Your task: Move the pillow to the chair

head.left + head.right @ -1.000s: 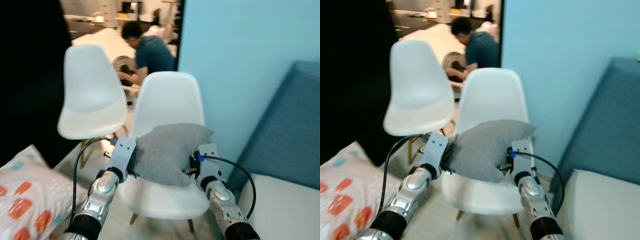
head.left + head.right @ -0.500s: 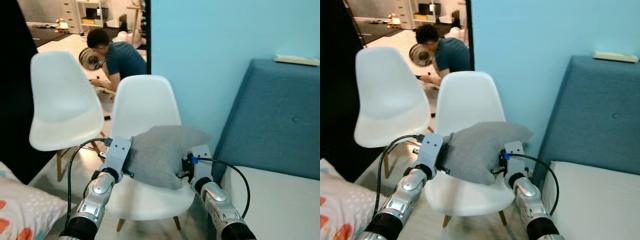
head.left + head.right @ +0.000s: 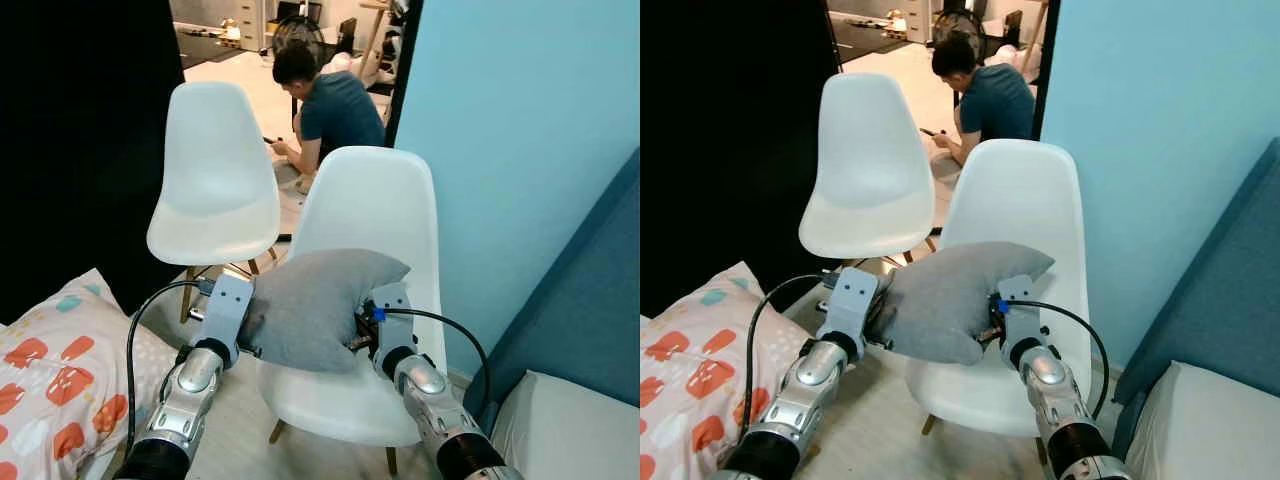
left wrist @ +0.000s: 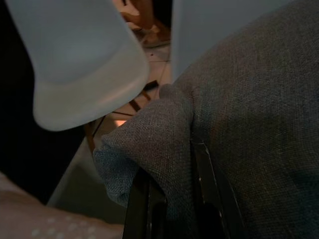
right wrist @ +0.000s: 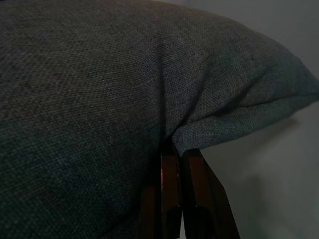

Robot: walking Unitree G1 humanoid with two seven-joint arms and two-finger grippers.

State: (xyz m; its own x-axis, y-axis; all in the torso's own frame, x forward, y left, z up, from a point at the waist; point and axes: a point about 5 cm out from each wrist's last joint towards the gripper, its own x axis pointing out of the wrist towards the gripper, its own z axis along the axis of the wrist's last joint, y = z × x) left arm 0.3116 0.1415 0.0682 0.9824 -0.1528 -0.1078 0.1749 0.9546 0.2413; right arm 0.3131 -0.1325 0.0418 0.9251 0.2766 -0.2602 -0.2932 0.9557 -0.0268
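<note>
Between both grippers' fingers (image 4: 207, 164), pillow (image 3: 305, 305)

The grey fabric pillow (image 3: 315, 308) hangs tilted just above the seat of the nearer white chair (image 3: 375, 200).

Floor (image 3: 235, 420): pale boards. Standing on it, two white shell chairs on wooden legs, the nearer chair (image 3: 375, 215) by the blue wall, the second chair (image 3: 212, 180) beside it, to its left. A person (image 3: 335, 105) crouches on the floor beyond them.
</note>
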